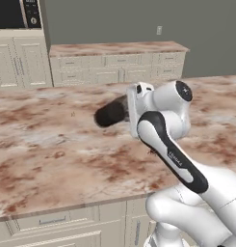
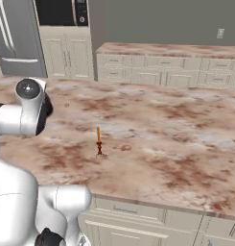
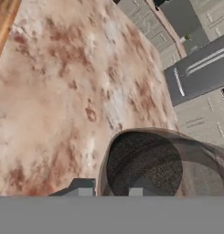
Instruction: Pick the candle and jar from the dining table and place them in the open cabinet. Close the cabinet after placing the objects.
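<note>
Gripping jar (image 1: 111, 113), claw (image 3: 110, 192) narrowly parted

One candle (image 2: 98, 141): thin, orange, on a small dark holder. One jar (image 1: 111, 113): dark, round, w/ black stuff inside. One big marble worktop (image 1: 47, 144) up front, and one more long marble counter (image 2: 167, 49) at the back wall, plus another beyond the fridge, so at least 3 marble tops in all. One white robot arm (image 1: 187, 169). Two small dark fingers (image 3: 84, 191) in the hand view. One black oven (image 2: 61, 12) up in the tall cream unit. One grey fridge (image 2: 16, 33) w/ 2 long pale handles. One wall socket (image 1: 159, 30). Lots of cream drawers under the tops, too many and too blurry to count right.
</note>
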